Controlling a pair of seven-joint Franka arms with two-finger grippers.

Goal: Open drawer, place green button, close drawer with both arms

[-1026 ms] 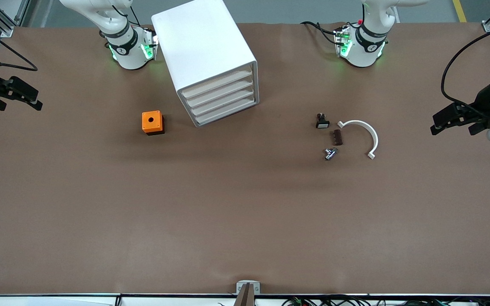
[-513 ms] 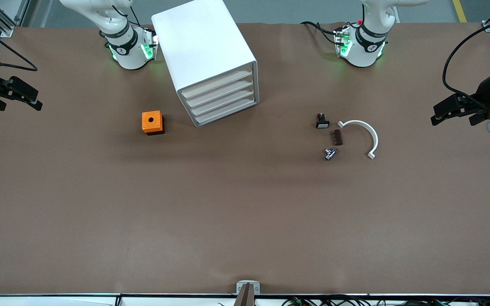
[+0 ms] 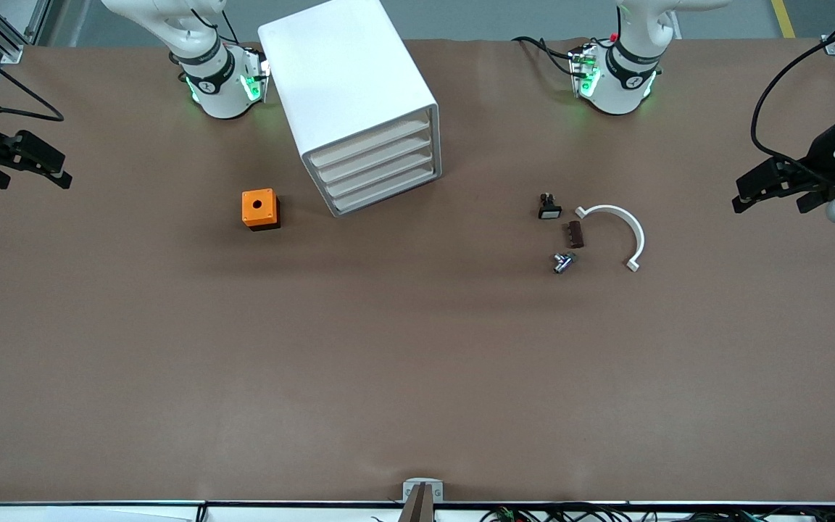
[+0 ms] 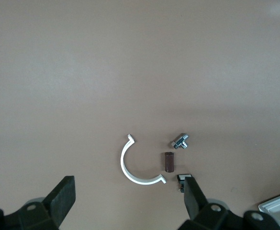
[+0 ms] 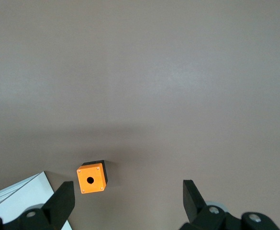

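The white cabinet (image 3: 345, 72) stands near the right arm's base with all of its drawers shut. The lowest drawer (image 3: 387, 191) shows its pale beige front strip. The small button (image 3: 563, 262) lies on its side on the table and looks silvery with a blue-green tint; it also shows in the left wrist view (image 4: 180, 141). My left gripper (image 3: 769, 204) is open and empty, up in the air at the left arm's end of the table (image 4: 128, 191). My right gripper (image 3: 33, 180) is open and empty, up at the right arm's end (image 5: 128, 191).
A black switch with a white face (image 3: 549, 208), a brown block (image 3: 575, 234) and a white arc-shaped piece (image 3: 617, 226) lie close to the button. An orange cube with a hole (image 3: 259, 208) sits beside the cabinet, toward the right arm's end.
My left gripper has drifted a little toward the robots' side of the table. The right gripper and the objects have not moved.
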